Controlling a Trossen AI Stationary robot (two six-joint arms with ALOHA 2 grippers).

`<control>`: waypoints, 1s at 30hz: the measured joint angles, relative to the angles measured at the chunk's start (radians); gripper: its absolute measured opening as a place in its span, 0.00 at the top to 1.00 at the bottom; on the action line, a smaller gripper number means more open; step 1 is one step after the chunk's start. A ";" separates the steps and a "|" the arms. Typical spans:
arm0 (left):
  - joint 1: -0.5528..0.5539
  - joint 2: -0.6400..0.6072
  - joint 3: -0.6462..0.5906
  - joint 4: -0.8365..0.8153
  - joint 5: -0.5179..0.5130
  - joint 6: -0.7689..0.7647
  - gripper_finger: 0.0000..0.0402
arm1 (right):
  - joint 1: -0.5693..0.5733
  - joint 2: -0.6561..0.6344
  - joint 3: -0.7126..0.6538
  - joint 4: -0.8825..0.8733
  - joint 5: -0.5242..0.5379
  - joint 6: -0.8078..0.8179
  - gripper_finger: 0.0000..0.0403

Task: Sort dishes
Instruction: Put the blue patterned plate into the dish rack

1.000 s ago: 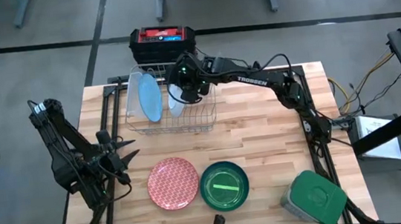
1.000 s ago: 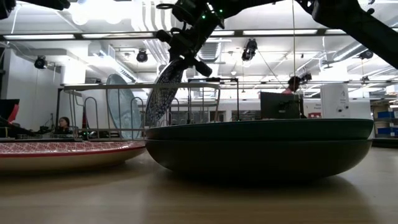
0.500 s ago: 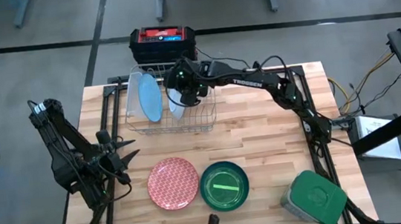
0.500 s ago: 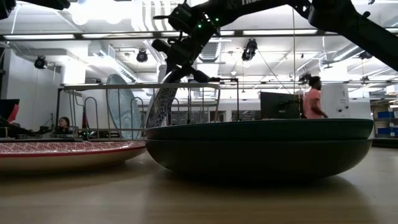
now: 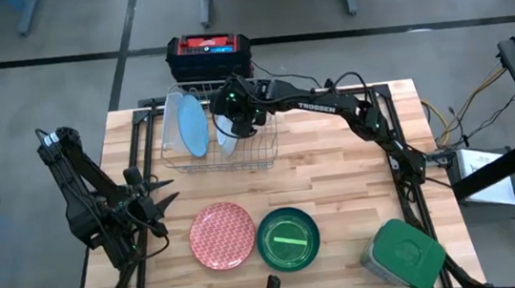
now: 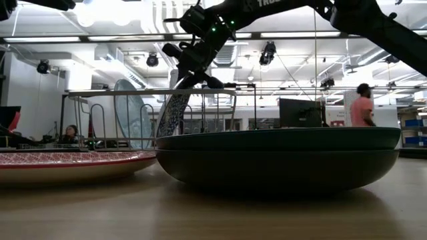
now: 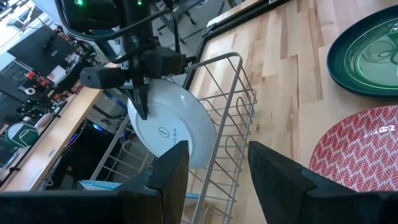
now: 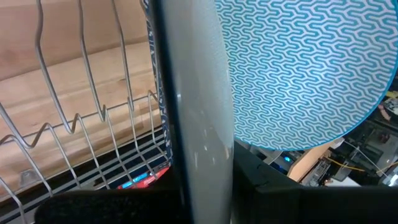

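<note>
Holding a white plate [image 5: 225,131] on edge in the wire rack [image 5: 256,151], upper centre of high view, right pincer [image 5: 236,117] clamped on its rim, left pincer [image 5: 162,208] apart, idle at left tabletop [image 5: 336,164] edge.

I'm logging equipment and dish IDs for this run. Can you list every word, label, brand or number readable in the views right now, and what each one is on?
"TROSSEN": on the right arm's forearm link, high view.
Small dark mark on the white plate's underside, held by the right gripper in the wire rack: too small to read.
Label on the red-and-black box behind the table: blurred.
Red plate, green dish: patterns, no text.
</note>
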 joint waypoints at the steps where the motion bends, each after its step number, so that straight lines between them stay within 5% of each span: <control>1: 0.000 0.000 0.000 0.000 0.000 0.000 0.61 | 0.000 0.000 -0.001 0.000 0.000 0.000 0.95; 23: 0.000 0.000 0.000 0.000 0.000 0.000 0.61 | -0.001 0.001 -0.030 0.021 -0.007 -0.003 0.91; 30: 0.000 0.000 0.000 0.000 0.000 0.000 0.61 | -0.001 0.001 -0.031 0.072 -0.005 0.002 0.81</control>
